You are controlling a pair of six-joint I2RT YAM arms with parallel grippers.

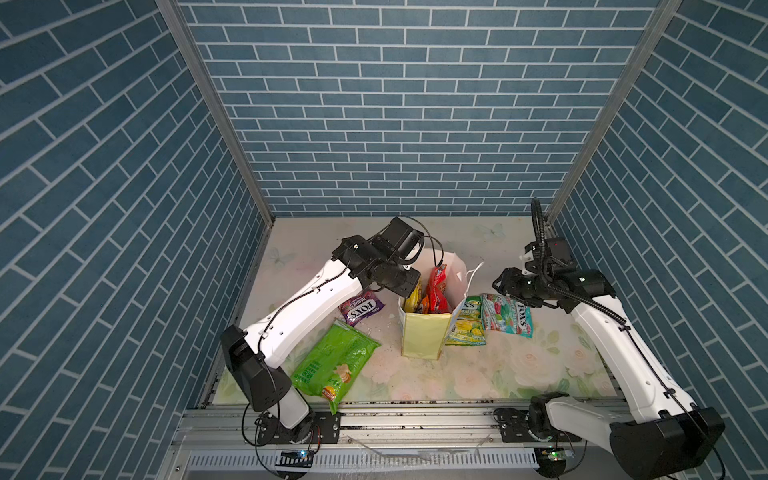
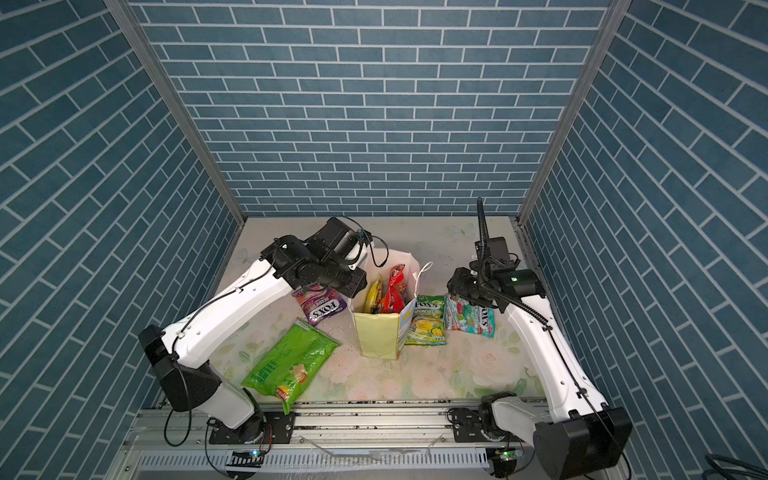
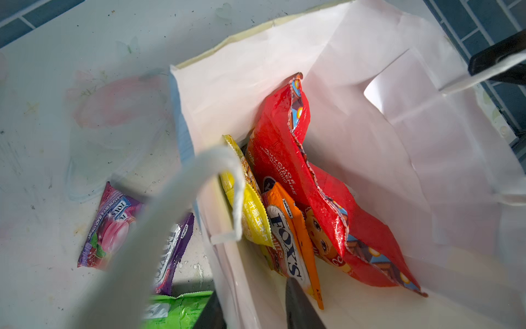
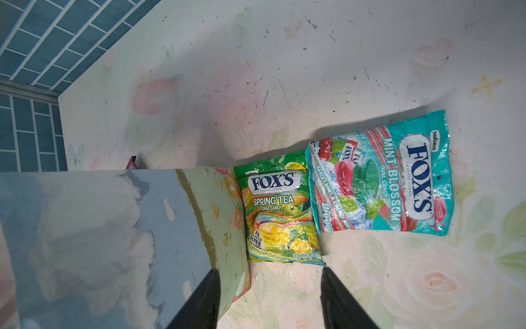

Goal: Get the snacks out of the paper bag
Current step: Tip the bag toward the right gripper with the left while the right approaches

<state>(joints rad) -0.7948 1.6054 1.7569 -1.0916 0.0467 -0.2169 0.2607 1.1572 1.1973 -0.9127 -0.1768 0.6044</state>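
Observation:
The paper bag (image 1: 424, 332) (image 2: 378, 336) stands upright mid-table, white inside (image 3: 370, 142), sky print on one side (image 4: 99, 228). It holds a red pack (image 1: 438, 291) (image 3: 284, 148), a yellow pack (image 3: 253, 210) and an orange FOX'S pack (image 3: 287, 236). My left gripper (image 3: 253, 287) is open and straddles the bag's left wall, one finger inside by the orange pack. My right gripper (image 4: 269, 270) (image 1: 498, 284) hangs open beside the bag, nothing between its fingers. On the table lie a green chip bag (image 1: 336, 361), purple FOX'S (image 1: 361, 309) (image 3: 113, 228), Spring Tea FOX'S (image 4: 279, 210) and Mint Blossom FOX'S (image 4: 381, 176).
Blue brick-pattern walls (image 1: 395, 124) close in the back and both sides. A metal rail (image 1: 415, 419) runs along the table's front edge. A white cord handle (image 3: 199, 185) loops close in front of the left wrist camera; another (image 1: 473, 274) sticks out toward the right arm.

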